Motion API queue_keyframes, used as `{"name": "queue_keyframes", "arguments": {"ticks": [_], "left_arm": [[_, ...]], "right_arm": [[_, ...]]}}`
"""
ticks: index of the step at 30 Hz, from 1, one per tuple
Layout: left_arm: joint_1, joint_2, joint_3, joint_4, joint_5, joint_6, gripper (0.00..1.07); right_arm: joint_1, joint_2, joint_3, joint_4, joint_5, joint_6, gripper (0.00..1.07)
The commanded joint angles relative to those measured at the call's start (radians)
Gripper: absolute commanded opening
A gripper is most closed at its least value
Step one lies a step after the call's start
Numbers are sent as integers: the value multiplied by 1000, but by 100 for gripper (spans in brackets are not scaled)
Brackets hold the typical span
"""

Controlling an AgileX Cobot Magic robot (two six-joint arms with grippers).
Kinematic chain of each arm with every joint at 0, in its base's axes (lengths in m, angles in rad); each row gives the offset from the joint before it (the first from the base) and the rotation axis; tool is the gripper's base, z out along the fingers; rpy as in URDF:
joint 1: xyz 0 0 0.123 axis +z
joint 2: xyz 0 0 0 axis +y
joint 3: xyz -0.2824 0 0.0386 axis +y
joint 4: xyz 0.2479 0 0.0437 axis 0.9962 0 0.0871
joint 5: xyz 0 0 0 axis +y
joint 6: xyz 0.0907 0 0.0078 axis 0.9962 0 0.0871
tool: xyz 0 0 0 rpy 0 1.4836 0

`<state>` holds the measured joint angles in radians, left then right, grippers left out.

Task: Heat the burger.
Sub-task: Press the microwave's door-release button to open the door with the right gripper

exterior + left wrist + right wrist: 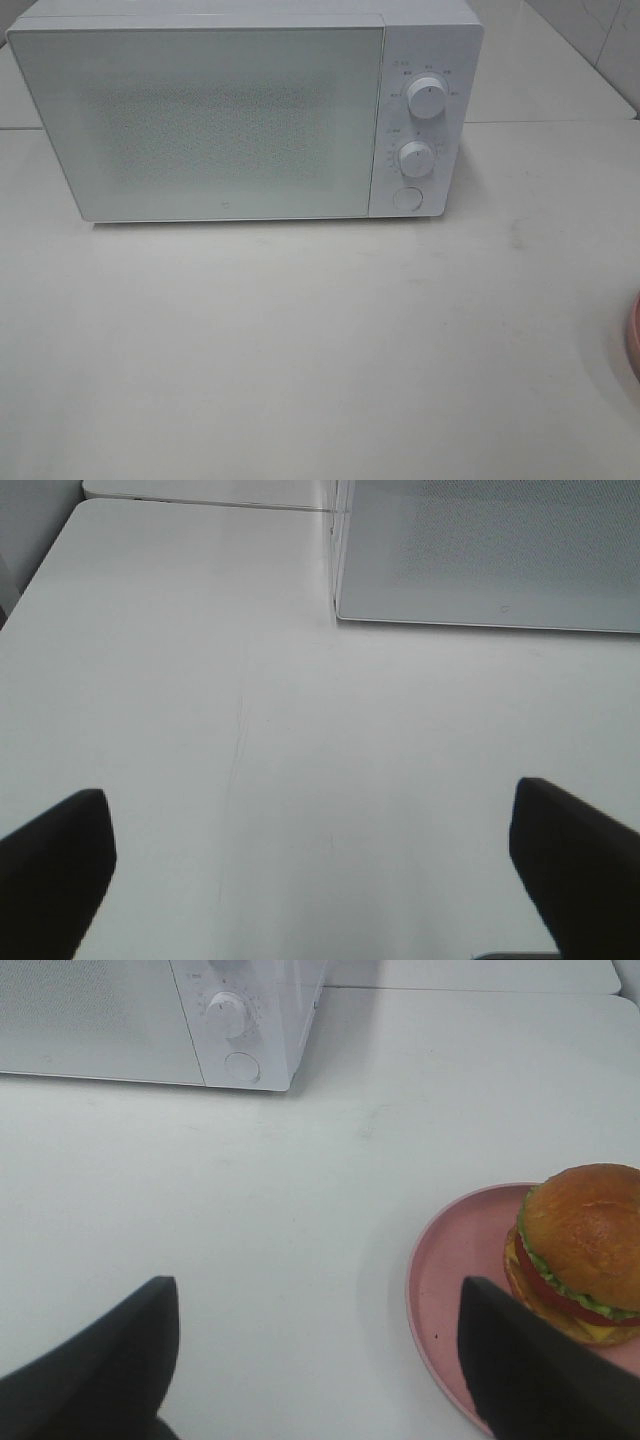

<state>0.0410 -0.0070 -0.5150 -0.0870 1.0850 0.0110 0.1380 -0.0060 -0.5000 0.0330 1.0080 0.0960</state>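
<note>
A: What is on the counter (300, 350)?

B: A white microwave (200, 120) stands at the far side, a little left of centre. Its door (195, 125) is closed. On its right side are two round knobs (427, 97), one above the other, and a round button (407, 197) below them.

A: Where is the burger?

B: The burger (580, 1250) sits on a flat pink plate (460, 1260) on the counter, nearer than the microwave and to its right. It has a glossy brown bun, green lettuce and a red layer. In the high camera only a thin pink sliver of the plate shows at the right edge, and the burger itself is out of that view.

A: And the right end effector?

B: The right end effector (318, 1300) has its two dark fingers spread wide, with mostly bare counter and the edge of the pink plate showing between them. It holds nothing. The plate lies just beside one finger. I cannot tell whether they touch.

A: The left one?

B: The left end effector (310, 810) is also spread wide and holds nothing. It is over the bare counter nearer than the microwave's left front corner, well apart from the burger. Neither arm appears in the high camera.
</note>
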Motion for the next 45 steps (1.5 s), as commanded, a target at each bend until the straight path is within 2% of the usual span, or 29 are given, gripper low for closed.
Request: {"name": "queue_keyframes", "arguments": {"ticks": [1, 14, 20, 45], "left_arm": [[3, -20, 0, -7, -15, 2, 100], [3, -20, 0, -7, -15, 2, 100], [3, -20, 0, -7, -15, 2, 100], [3, -20, 0, -7, -15, 2, 100]], "right_arm": [[-1, -25, 3, -4, -15, -6, 75], [-1, -25, 3, -4, -16, -6, 75], [-1, 6, -41, -3, -23, -2, 75], [-1, 461, -62, -3, -322, -6, 75]]}}
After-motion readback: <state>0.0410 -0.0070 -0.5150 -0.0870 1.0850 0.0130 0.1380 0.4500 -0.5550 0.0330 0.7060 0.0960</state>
